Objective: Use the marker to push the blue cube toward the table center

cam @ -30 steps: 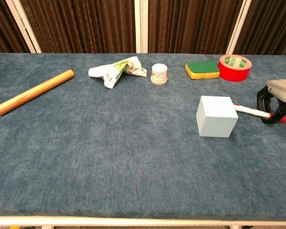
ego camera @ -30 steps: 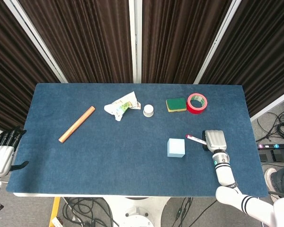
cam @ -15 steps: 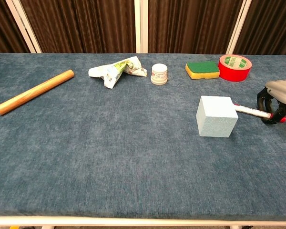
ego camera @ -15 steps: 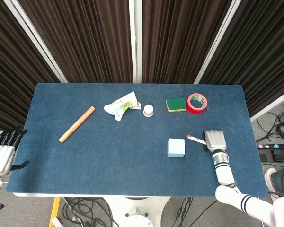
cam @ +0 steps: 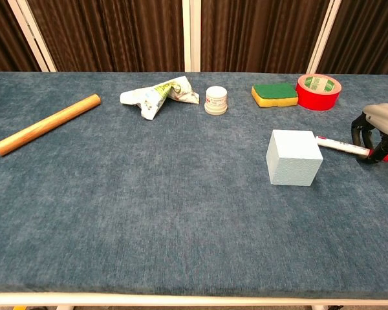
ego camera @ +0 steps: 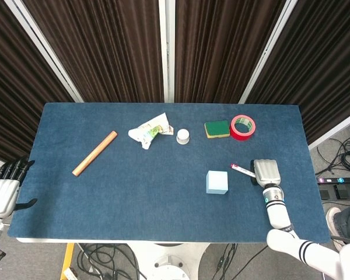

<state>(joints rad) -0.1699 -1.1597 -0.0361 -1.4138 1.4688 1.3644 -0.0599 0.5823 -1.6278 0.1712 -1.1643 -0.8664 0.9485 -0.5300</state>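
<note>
At the far left edge of the head view, the left hand [ego camera: 1,192] waits off the side of the table [ego camera: 134,204], low in the frame, holding nothing; its dark fingers look a little apart, though it is small and hard to see well. On the left part of the table lies a wooden stick [ego camera: 94,153], slanting up to the right. Near the top middle sit a crumpled wrapper [ego camera: 147,131] and, just beside it, a small white jar [ego camera: 182,136]. Further right along the top are a green and yellow sponge [ego camera: 217,128] and a roll of red tape [ego camera: 242,127], which look like they touch. The blue cube [ego camera: 217,182] sits to the right of the middle, lower in the frame, so it seems the push has not really begun and the whole trip to the center is left. The marker [cam: 341,146] is pinched in the right hand [ego camera: 265,171] at the right edge, with its free end pointing left at the cube; in the chest view the tip is just beside the cube's top right corner, and I cannot tell if it touches. The open blue cloth left of the cube has nothing on it, so nothing seems to block the way. The stick, wrapper, jar, sponge and tape are all well apart from that path.
</note>
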